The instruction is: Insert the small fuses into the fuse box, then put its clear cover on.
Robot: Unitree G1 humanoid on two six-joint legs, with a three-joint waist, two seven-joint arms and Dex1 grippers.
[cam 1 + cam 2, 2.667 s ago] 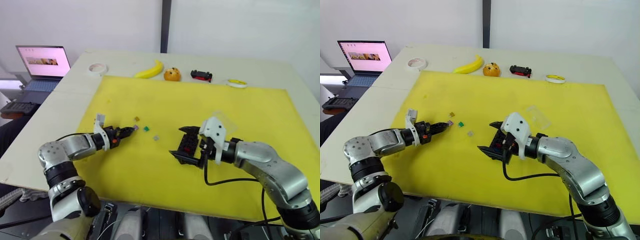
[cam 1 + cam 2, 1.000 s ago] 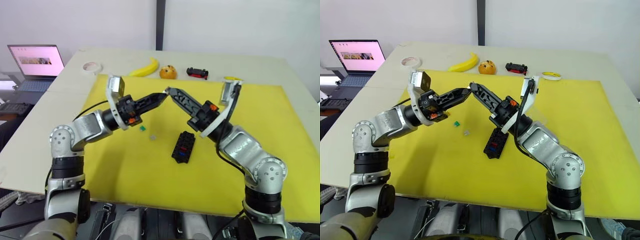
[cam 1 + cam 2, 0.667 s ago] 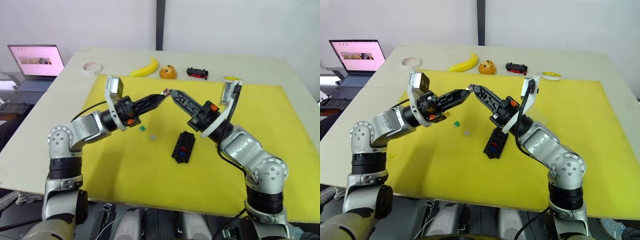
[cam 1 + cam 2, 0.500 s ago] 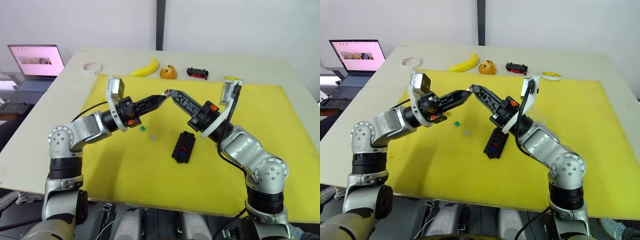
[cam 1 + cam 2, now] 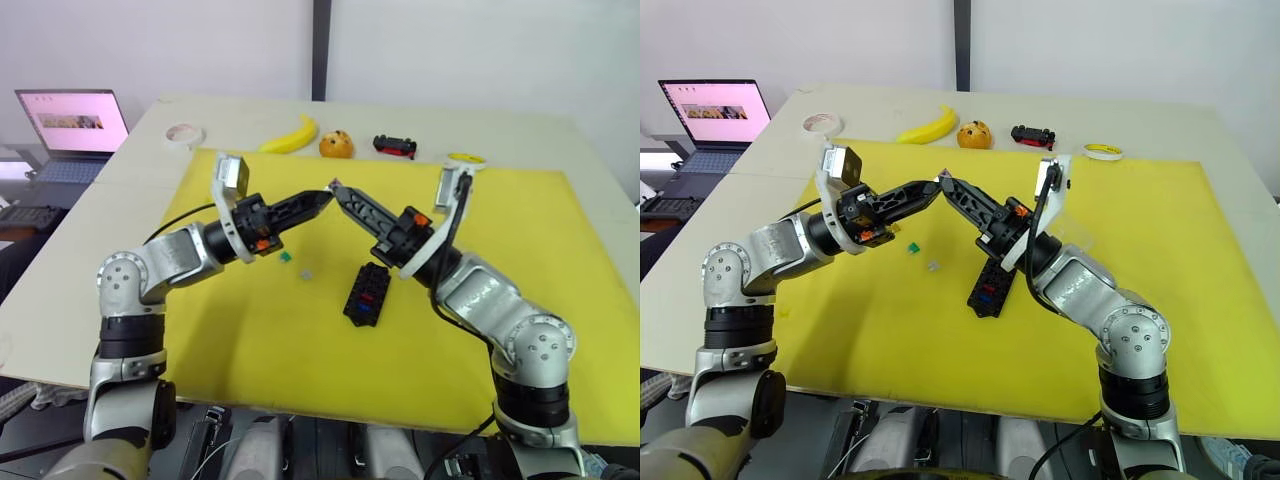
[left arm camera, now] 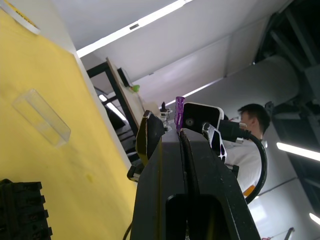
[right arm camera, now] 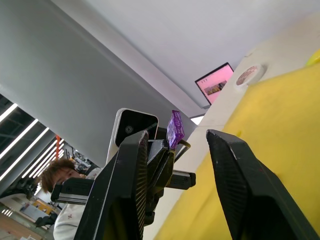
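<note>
My left gripper [image 5: 325, 196] is raised above the yellow mat [image 5: 250, 330], shut on a small purple fuse [image 6: 179, 107] that sticks out past its tips. My right gripper [image 5: 340, 191] meets it tip to tip. Its fingers [image 7: 125, 190] stand open on either side of that purple fuse [image 7: 175, 129], with a gap still showing. The black fuse box [image 5: 367, 295] lies on the mat below, with a red and a blue fuse in its slots. A green fuse [image 5: 286, 257] and a grey fuse [image 5: 307, 272] lie loose to its left. The clear cover [image 5: 1075, 228] rests on the mat behind my right arm.
Along the table's far edge sit a banana [image 5: 290, 137], a muffin [image 5: 336, 146], a red-and-black toy car [image 5: 396, 147] and two tape rolls [image 5: 183, 133] [image 5: 463, 160]. A laptop [image 5: 70, 130] stands at far left. A person [image 6: 252, 120] is behind me.
My right gripper's fingers have narrowed around the purple fuse and the right forearm has shifted slightly left. The left gripper has lifted the fuse into the air.
</note>
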